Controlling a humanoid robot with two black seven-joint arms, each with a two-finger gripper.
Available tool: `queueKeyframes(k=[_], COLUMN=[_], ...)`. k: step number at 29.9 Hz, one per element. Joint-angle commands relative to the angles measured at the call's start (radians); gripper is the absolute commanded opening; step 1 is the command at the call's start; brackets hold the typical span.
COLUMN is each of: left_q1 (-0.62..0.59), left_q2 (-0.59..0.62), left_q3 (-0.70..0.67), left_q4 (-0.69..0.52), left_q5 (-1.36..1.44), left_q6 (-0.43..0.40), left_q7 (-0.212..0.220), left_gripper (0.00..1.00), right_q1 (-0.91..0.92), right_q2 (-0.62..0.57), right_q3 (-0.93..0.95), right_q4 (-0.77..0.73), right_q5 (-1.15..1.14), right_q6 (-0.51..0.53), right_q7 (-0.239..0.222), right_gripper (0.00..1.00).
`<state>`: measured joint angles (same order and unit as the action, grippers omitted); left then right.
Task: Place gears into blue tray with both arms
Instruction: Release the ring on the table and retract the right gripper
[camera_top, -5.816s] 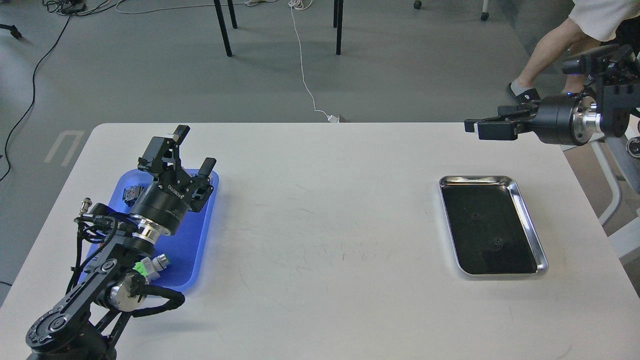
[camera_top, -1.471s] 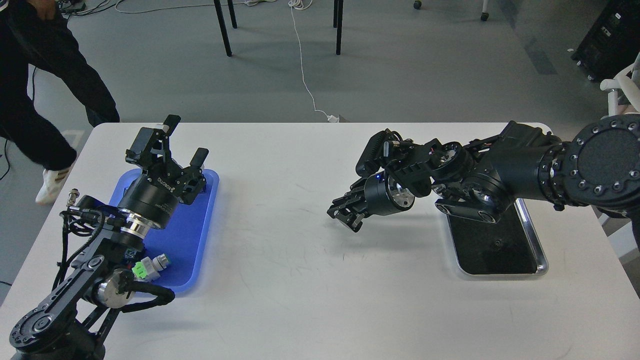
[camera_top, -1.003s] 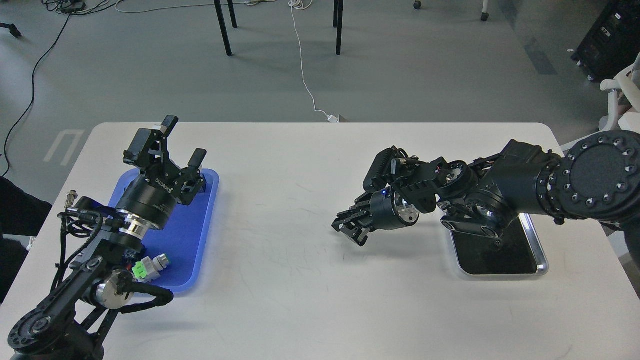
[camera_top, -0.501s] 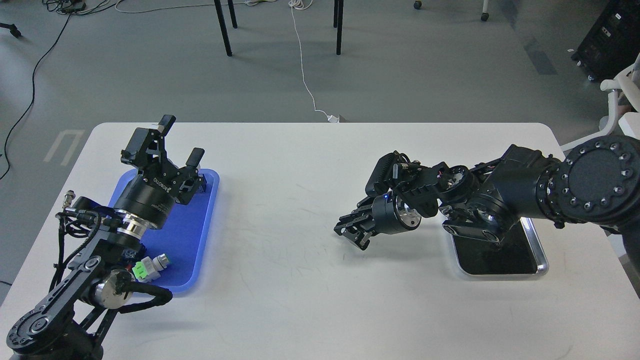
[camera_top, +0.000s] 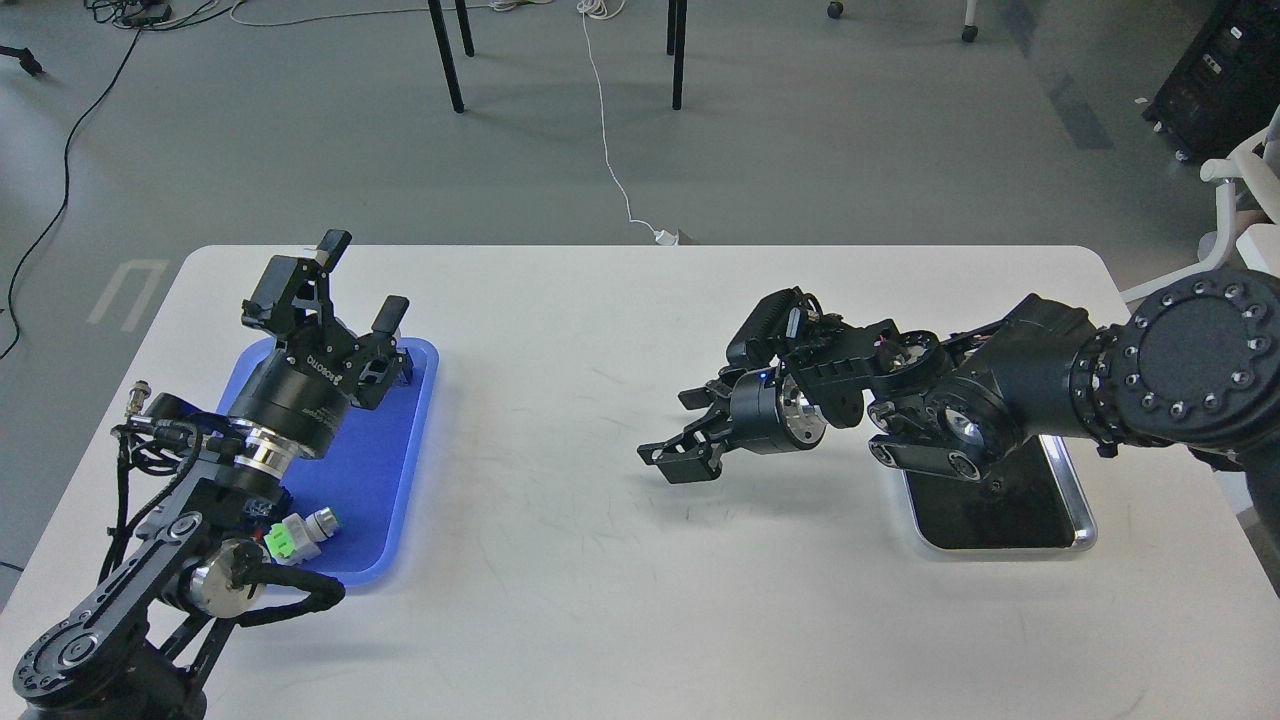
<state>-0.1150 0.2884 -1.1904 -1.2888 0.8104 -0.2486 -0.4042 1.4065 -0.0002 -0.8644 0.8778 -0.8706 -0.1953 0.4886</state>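
Note:
The blue tray (camera_top: 392, 450) lies at the table's left side. My left gripper (camera_top: 364, 280) hangs above its far end, pointing up and away, open with nothing between its fingers. My right arm reaches in from the right across the silver tray (camera_top: 1078, 505). Its gripper (camera_top: 676, 430) is low over the bare tabletop near the middle, pointing left, with the fingers spread open. I see nothing held in it. No gears can be made out; the right arm covers much of the silver tray's black inside.
A green-capped switch (camera_top: 295, 535) lies at the blue tray's near end, beside my left arm's cables. On the floor beyond the white table (camera_top: 560, 600) are chair legs and cords. A white chair stands at the far right.
My right gripper has shifted left and down over the table, and its fingers have spread wider. The left arm has stayed put.

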Motion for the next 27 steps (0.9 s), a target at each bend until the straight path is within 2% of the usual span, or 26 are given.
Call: queueKeyframes(k=[1,4,6,9,13,17,22,27], left_q1=[0.0,-0.002,-0.003,-0.008,-0.017,-0.032,-0.115,-0.294], left_q2=[0.0,0.0,0.0,0.011,0.037,0.063,0.092,0.113], left_q3=[0.002,0.003,0.006,0.015,0.02,0.066,0.201,0.411], left_q4=[0.0,0.0,0.0,0.0,0.0,-0.021,-0.053,-0.05], left_q5=[0.0,0.0,0.004,0.016,0.085,0.252,0.591,0.938], left_q6=[-0.001,-0.001,-0.001,-0.001,-0.012,-0.06,-0.064,-0.066], left_q7=[-0.001,-0.005,-0.033,-0.085,-0.085,-0.085,-0.085,-0.085], left_gripper=[0.98,0.98,0.98,0.98,0.98,0.98,0.98,0.98], right_q1=[-0.015,-0.098,-0.162,-0.265,-0.415,-0.539,-0.671,-0.77], right_q2=[0.0,-0.098,-0.161,-0.248,-0.346,-0.397,-0.412,-0.412], right_q3=[0.169,0.327,0.459,0.664,0.927,1.106,1.245,1.322], right_q4=[0.03,0.064,0.067,0.064,0.052,0.05,0.011,-0.06], right_q5=[0.088,0.188,0.24,0.32,0.507,0.692,0.877,0.894], right_q6=[0.01,0.013,0.033,0.178,0.376,0.482,0.596,0.684], right_q7=[0.0,0.0,0.0,0.0,0.0,0.0,0.0,0.0], right_gripper=[0.97,0.98,0.98,0.98,0.98,0.98,0.99,0.99])
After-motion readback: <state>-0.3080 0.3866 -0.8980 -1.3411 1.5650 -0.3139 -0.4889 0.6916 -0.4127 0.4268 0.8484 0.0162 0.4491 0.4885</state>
